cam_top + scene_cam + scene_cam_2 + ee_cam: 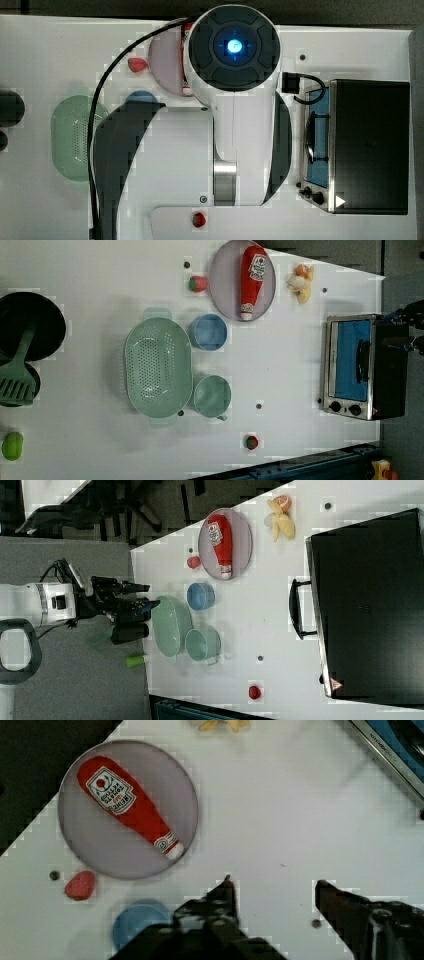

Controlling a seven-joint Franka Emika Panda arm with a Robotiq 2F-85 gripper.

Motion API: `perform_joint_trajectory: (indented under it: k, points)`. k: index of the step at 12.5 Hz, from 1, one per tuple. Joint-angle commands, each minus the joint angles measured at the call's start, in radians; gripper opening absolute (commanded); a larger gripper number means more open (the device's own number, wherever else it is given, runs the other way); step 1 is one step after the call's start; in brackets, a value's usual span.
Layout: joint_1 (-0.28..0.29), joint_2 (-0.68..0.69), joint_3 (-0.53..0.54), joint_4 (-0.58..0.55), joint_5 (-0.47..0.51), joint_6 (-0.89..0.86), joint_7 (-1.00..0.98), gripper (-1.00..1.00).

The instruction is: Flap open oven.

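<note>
The oven (370,145) stands at the top view's right, with a black top, a silver front frame and black knobs. Its blue glass door (352,360) is shut, and the dark bar handle (295,607) sticks out from the front. My gripper (274,885) hangs open over bare white table, with nothing between its fingers. A corner of the oven (392,750) lies well away from the fingers (226,895). In the right view, the gripper (152,595) is at the left, far from the oven (370,605).
A grey plate (222,285) holds a ketchup bottle (252,280), with a strawberry (198,283) and a banana (300,282) close by. A blue bowl (209,332), a green colander (157,367) and a green cup (212,396) fill mid-table. A black pan (30,325) lies far left.
</note>
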Motion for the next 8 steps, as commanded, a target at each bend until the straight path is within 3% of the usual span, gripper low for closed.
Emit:
perform_joint_trajectory:
  k: [1,3,4,5,8]
  points:
    - [-0.029,-0.429,-0.048,-0.284,-0.011,-0.186,0.134,0.59]
    - [-0.029,-0.428,-0.048,-0.285,-0.011,-0.186,0.134,0.99]
    - [-0.029,-0.429,-0.048,-0.285,-0.011,-0.186,0.134,1.00]
    - [-0.029,-0.429,-0.048,-0.285,-0.011,-0.185,0.134,0.90]
    - [-0.030,-0.428,-0.048,-0.285,-0.012,-0.184,0.134,0.14]
